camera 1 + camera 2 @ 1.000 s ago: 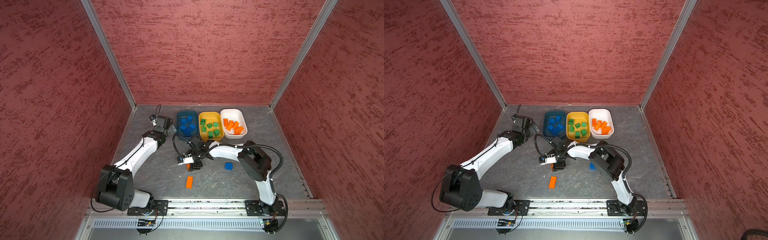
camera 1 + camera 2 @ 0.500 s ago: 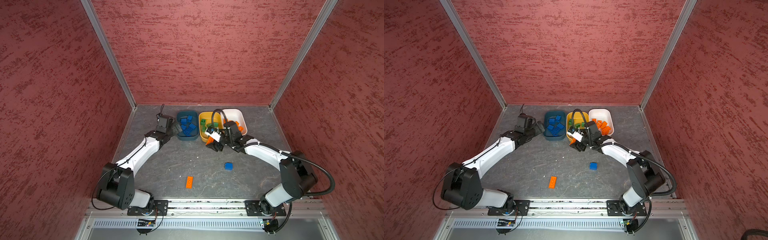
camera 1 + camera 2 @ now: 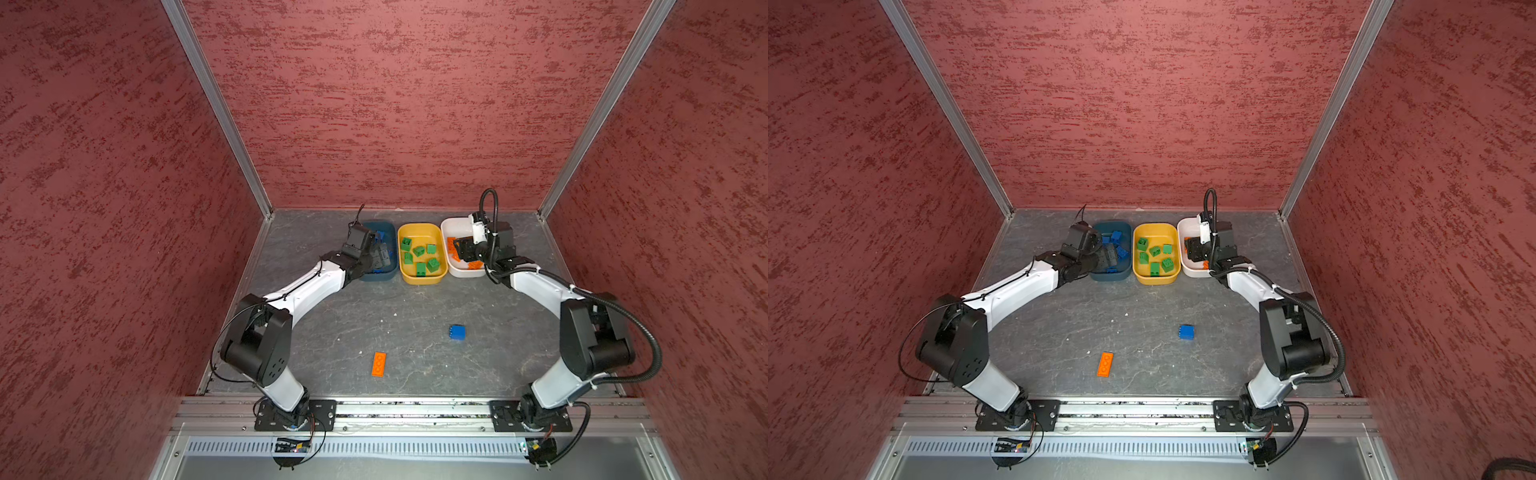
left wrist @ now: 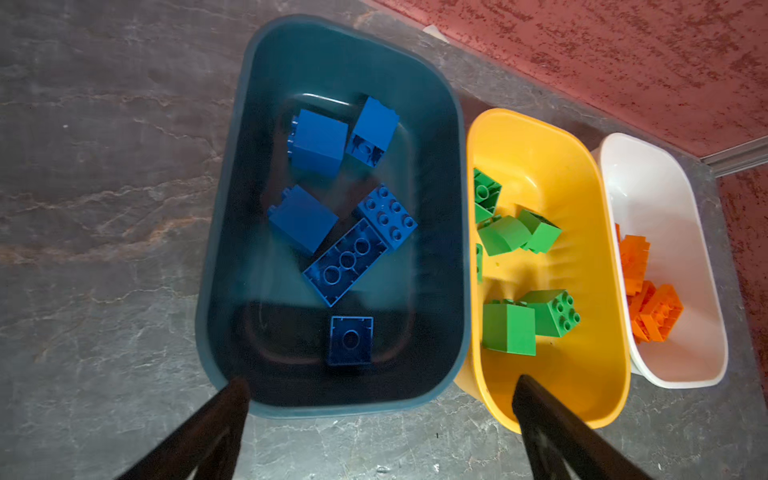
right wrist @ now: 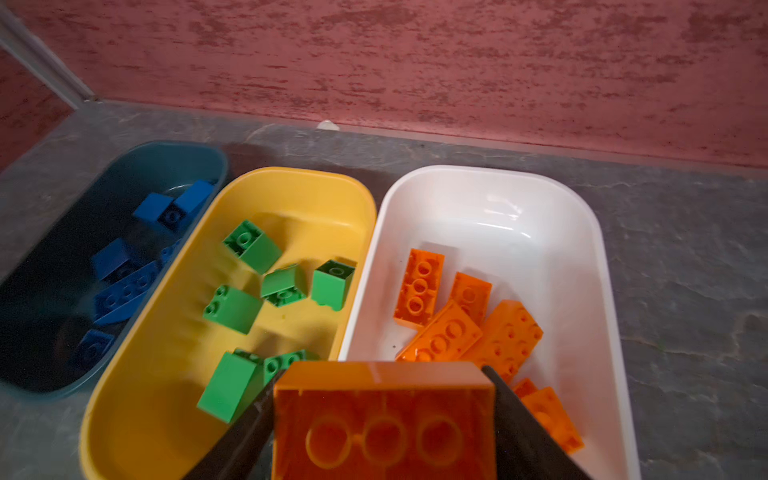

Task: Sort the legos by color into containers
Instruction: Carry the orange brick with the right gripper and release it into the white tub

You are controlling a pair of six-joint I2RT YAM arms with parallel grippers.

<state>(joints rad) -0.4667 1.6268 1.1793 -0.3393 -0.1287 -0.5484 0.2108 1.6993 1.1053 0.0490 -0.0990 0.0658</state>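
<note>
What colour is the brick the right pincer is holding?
It's orange: the brick shows best in the right wrist view.

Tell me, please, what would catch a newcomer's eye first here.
Three tubs line the back wall: teal tub with blue bricks, yellow tub with green bricks, white tub with orange bricks. The right claw grips an orange brick over the white tub. A loose blue brick and flat orange brick lie on the table.

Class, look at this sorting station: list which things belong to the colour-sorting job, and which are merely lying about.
Belongs to the job: teal tub, yellow tub, white tub; held orange brick in the right gripper; open left gripper; loose blue brick; loose orange brick.
Merely there: red walls, metal rail.
</note>
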